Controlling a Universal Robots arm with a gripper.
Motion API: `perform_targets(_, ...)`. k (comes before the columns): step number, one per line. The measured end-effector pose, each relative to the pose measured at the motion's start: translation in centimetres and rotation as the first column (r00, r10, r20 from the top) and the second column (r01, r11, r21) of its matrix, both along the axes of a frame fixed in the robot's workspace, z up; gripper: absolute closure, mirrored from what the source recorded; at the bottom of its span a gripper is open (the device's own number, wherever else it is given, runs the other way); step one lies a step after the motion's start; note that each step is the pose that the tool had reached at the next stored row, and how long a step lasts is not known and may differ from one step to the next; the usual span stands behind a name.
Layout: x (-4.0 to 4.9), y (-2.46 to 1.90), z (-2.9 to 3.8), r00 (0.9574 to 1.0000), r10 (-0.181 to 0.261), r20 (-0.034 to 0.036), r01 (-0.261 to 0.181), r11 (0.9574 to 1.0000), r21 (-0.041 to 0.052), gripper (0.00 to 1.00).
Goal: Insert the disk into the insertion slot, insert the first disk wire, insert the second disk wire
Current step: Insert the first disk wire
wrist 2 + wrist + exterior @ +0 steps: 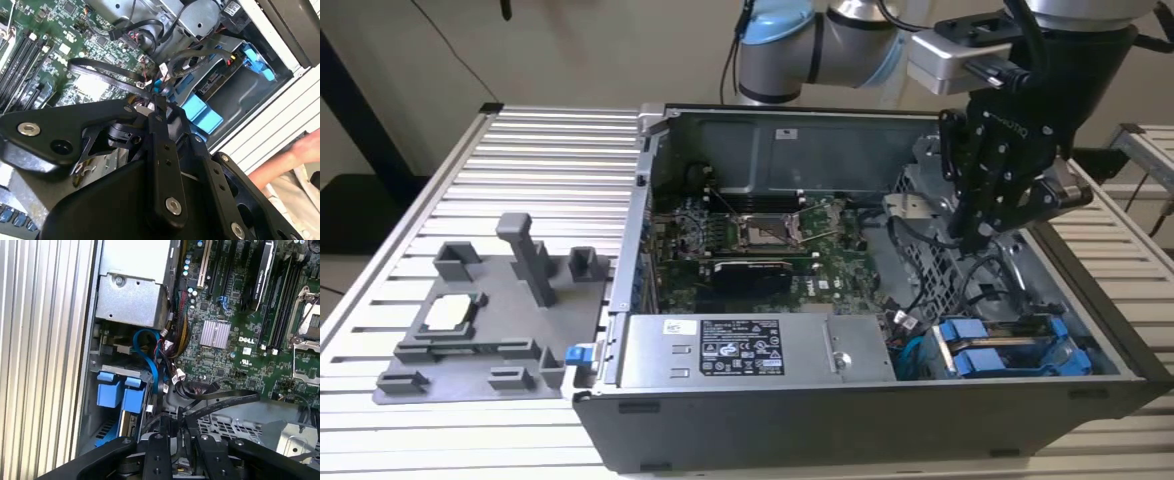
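The disk, marked by its bright blue carrier tabs (994, 350) (202, 112) (117, 392), sits in the insertion slot of the grey drive cage (1081, 335) (240, 90) at the case's front corner, on the exterior view's right. My gripper (970, 238) (156, 102) (176, 427) hangs inside the case above and behind that cage. Its fingers (159, 145) are drawn together on the end of a black flat disk wire (220, 399) (100, 75), which loops off over the motherboard. A thin blue wire (150, 355) curls close to the blue tabs.
The silver labelled power-supply box (734, 350) fills the case's front, beside the cage. The green motherboard (747, 235) lies behind it. A grey fixture (480, 320) stands on the slatted table at the exterior view's left. A person's hand (280, 170) rests just outside the case wall.
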State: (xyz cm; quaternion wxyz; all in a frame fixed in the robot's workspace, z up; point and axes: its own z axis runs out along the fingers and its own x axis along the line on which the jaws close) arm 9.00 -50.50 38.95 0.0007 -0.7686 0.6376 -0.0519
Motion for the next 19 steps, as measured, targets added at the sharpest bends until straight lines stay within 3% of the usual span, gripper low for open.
perform_targets(2,-0.11,0.00,-0.08,1.0000,0.004,0.0007,-0.004,1.0000,-0.0027,0.73)
perform_targets(7,-0.29,0.00,-0.23,0.9999,0.004,0.0113,-0.004,1.0000,-0.0055,0.73)
perform_targets(10,-0.29,0.00,-0.23,0.9999,0.004,0.0116,-0.004,1.0000,-0.0054,0.76)
perform_targets(11,-0.29,0.00,-0.24,0.9999,0.004,0.0116,-0.004,1.0000,-0.0054,0.82)
perform_targets(19,-0.30,-0.03,-0.23,0.9999,0.004,0.0116,-0.003,1.0000,-0.0058,0.84)
